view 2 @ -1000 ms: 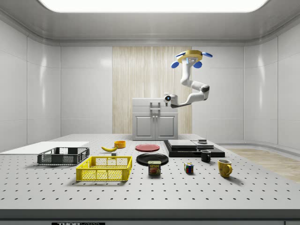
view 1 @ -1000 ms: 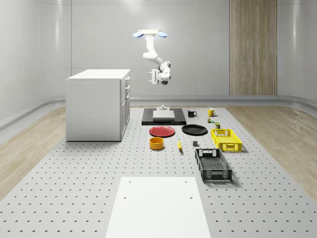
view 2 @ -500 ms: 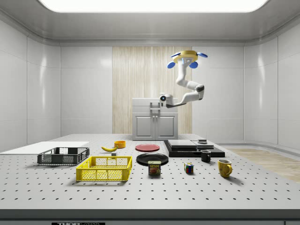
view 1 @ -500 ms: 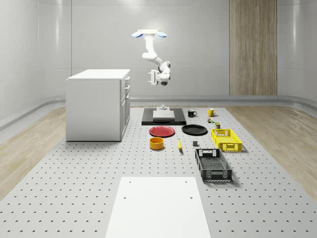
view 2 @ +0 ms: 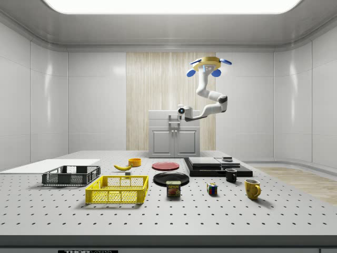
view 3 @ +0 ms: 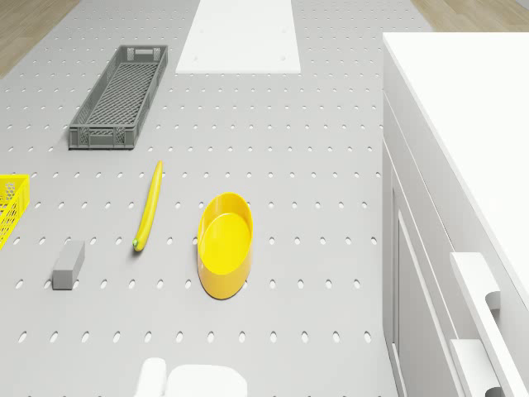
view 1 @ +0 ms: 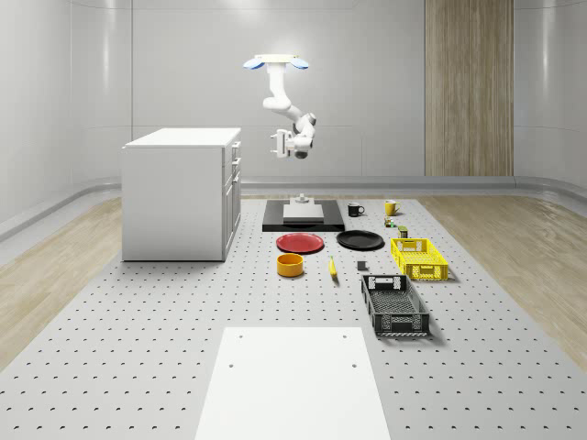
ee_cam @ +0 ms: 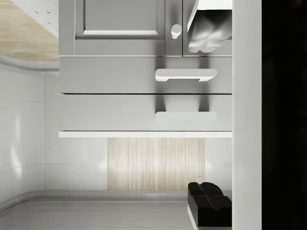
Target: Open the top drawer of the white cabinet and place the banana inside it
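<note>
The drone [view 1: 277,62] is hovering beside the white cabinet [view 1: 179,194], its hand [view 1: 275,144] facing the shut top drawer's handle [ee_cam: 186,116]; finger state unclear. The banana [view 3: 149,206] is lying mid-counter [view 1: 138,312].

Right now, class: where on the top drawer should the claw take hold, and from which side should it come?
Grip the top drawer's bar handle, coming straight at the cabinet's front. The handle stands proud of the closed drawer face as a wide bar, so the claw, in the air before the front, can probably close across it.
</note>
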Controlling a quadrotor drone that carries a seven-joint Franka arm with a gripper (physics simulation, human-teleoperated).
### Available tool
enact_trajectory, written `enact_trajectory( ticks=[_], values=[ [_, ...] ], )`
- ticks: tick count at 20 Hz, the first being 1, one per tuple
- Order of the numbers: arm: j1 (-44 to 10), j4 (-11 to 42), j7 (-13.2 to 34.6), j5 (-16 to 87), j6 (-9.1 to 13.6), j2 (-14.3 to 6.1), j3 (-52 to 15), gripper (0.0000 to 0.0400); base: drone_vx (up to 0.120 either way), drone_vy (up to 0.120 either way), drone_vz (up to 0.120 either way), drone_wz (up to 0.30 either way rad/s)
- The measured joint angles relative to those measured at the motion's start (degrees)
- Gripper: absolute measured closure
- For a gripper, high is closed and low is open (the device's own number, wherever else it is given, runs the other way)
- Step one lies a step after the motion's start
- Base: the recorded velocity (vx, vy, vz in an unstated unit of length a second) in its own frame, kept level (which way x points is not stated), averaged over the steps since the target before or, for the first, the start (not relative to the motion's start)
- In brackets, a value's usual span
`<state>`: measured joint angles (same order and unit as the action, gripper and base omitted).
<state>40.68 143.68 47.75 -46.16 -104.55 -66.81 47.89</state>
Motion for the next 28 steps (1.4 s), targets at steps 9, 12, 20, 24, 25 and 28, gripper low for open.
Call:
enact_trajectory(
  ticks=[9,12,20,24,25,28],
  values=[
    [1.7,3.4,-1.4,-4.5,-6.0,0.6,-4.8,0.0,0.0,0.0,0.0,0.0],
    [2.5,4.4,-2.0,-6.4,-8.1,1.1,-6.5,0.0,0.0,0.0,0.0,0.0],
    [4.8,6.1,-4.1,-11.8,-13.3,3.0,-11.0,0.0,0.0,0.0,0.0,0.0],
    [6.2,6.6,-5.5,-14.9,-15.9,4.4,-13.3,0.0,0.0,0.0,0.0,0.0],
    [6.6,6.5,-5.9,-15.7,-16.5,4.9,-13.8,0.0,0.0,0.0,0.0,0.0],
    [8.0,5.6,-7.3,-17.5,-17.6,7.0,-14.2,0.0,0.0,0.0,0.0,0.0]
  ],
)
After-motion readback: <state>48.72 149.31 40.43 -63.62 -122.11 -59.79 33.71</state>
